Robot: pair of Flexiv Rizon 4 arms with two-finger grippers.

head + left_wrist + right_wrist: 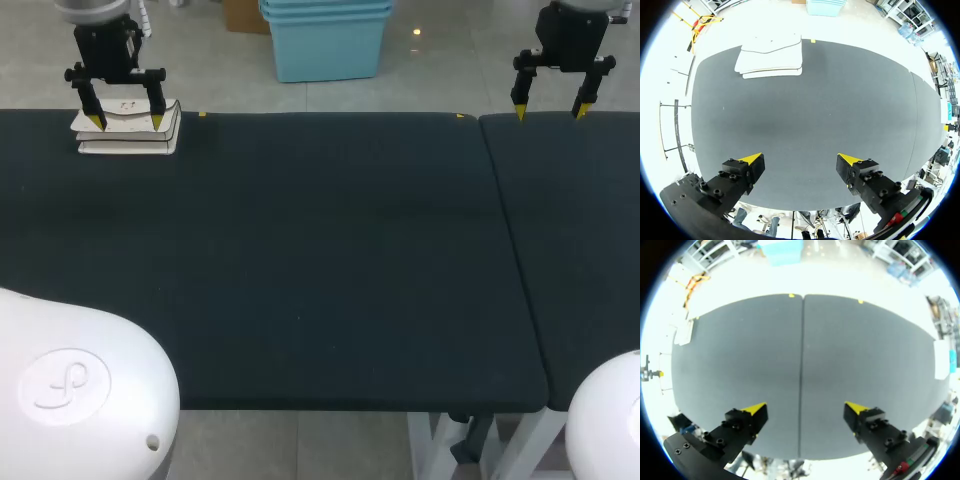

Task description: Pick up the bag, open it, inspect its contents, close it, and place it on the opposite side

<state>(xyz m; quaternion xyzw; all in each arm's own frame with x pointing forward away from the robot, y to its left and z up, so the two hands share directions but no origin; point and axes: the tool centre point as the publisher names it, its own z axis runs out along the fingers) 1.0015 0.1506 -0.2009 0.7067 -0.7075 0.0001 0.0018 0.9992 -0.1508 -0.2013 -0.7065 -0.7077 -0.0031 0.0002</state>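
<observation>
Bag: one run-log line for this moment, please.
bag: lying on table, far left corner, unheld | left gripper: open, empty | right gripper: open, empty | stage: pickup not yet done

The table (330, 260) in front of me is covered in a dark, matte, near-black surface that fills over half of what I see. It comes in two sections, a wide one on my left and a similarly wide one on my right, meeting at a straight seam (512, 260). Three small yellow marks (203, 114) sit at its far edge. White legs (425, 445) show under the near edge. Light falls evenly, leaving a faint pale sheen mid-table.
</observation>
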